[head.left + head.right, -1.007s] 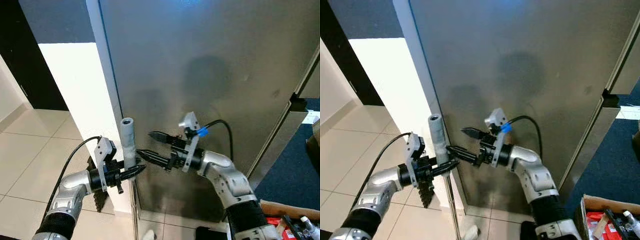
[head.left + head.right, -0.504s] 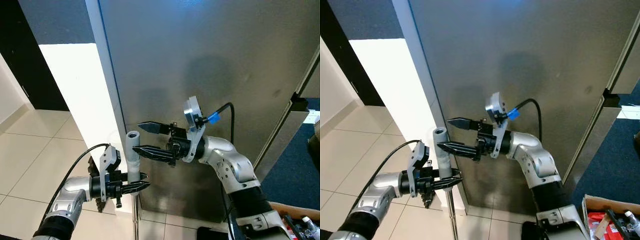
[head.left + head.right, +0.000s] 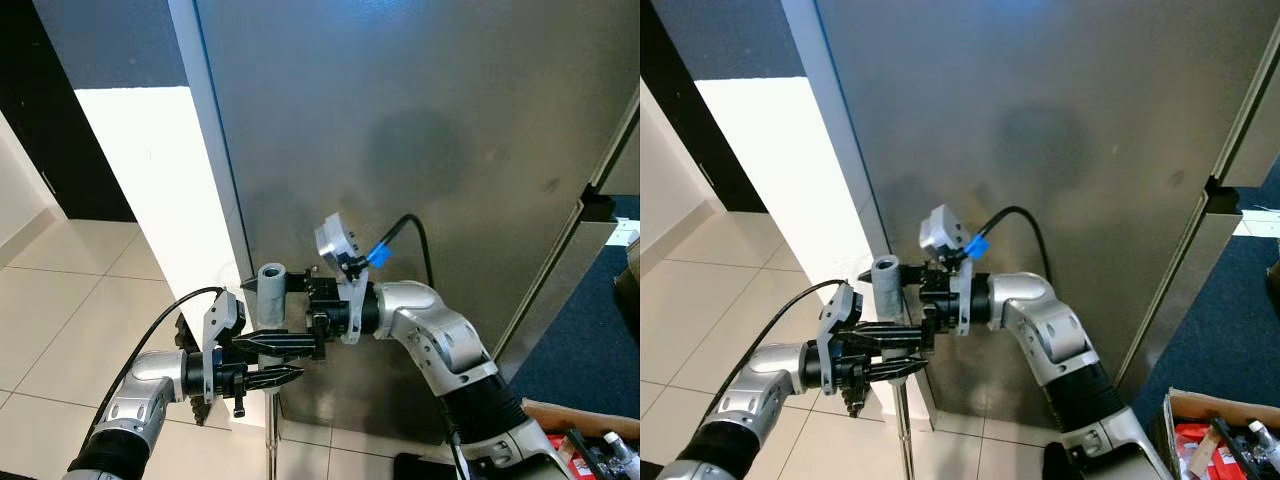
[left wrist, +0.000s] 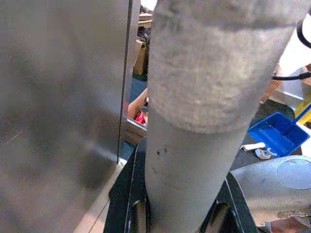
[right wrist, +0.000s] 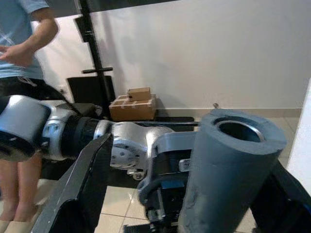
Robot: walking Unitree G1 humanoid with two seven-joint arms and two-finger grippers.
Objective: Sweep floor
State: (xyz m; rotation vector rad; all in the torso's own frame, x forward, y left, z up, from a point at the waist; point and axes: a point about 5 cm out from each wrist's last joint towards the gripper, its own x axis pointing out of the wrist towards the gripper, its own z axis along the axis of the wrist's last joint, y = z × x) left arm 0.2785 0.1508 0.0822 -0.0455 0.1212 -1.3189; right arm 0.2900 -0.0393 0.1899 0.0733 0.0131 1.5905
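Broom handle (image 3: 271,296), a grey tube with a hollow top, was stood upright beside the metal door (image 3: 420,150). It was clamped by the left gripper (image 3: 272,376). The right gripper (image 3: 268,315) was spread around it.

This is looking like a lived-in home, part of it serving as storage. Pale glazed floor tiles (image 3: 60,300) are running up to a tall grey metal door (image 3: 420,150), with dark blue carpet (image 3: 585,340) lying past its edge. Plain white walls (image 5: 204,53) are standing behind stacked cardboard boxes (image 5: 133,104) on the floor, and a person (image 5: 24,43) in everyday clothes is standing nearby. A blue dustpan (image 4: 274,133) is lying on the dark floor, and an open carton (image 3: 1215,430) is holding household bits.
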